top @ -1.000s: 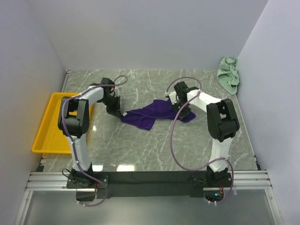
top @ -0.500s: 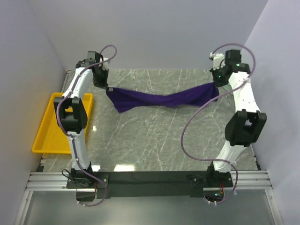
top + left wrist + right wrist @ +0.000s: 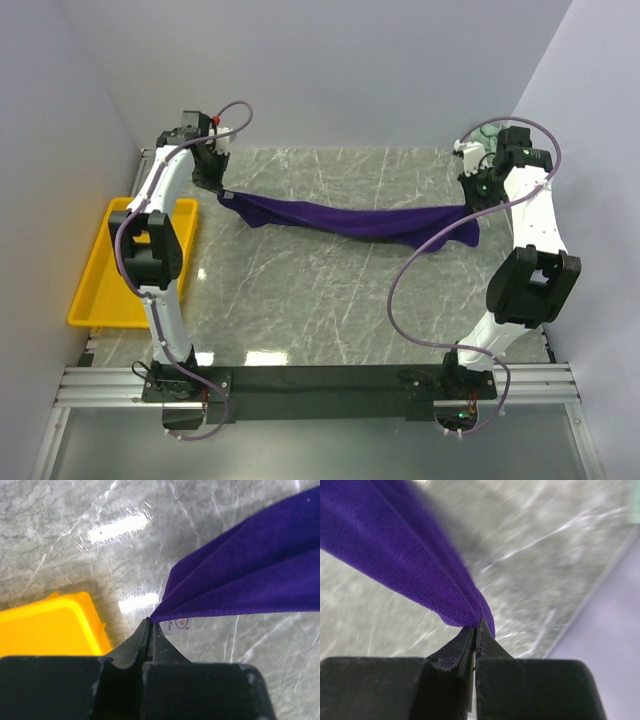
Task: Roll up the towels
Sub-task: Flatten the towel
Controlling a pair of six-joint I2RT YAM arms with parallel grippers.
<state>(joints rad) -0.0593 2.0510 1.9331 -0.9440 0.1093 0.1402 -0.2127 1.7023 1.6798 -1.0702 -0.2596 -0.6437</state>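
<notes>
One yellow tray (image 3: pixel 100 290) at far left of marble table (image 3: pixel 300 300); left gripper (image 3: pixel 150 624) pinching left corner of purple towel (image 3: pixel 350 215), beside its label; towel stretched across, raised at both ends, sagging mid-span; right gripper (image 3: pixel 476 626) pinching right corner; mint towel (image 3: pixel 487 132) partly hidden behind right arm, far-right corner.

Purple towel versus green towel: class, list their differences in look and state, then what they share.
The purple towel is dark, the green towel pale. The purple towel hangs stretched between left claw and right claw, pinched at both ends; the green towel sits ungripped in the far right corner, mostly hidden behind the right arm. Neither is rolled.
</notes>
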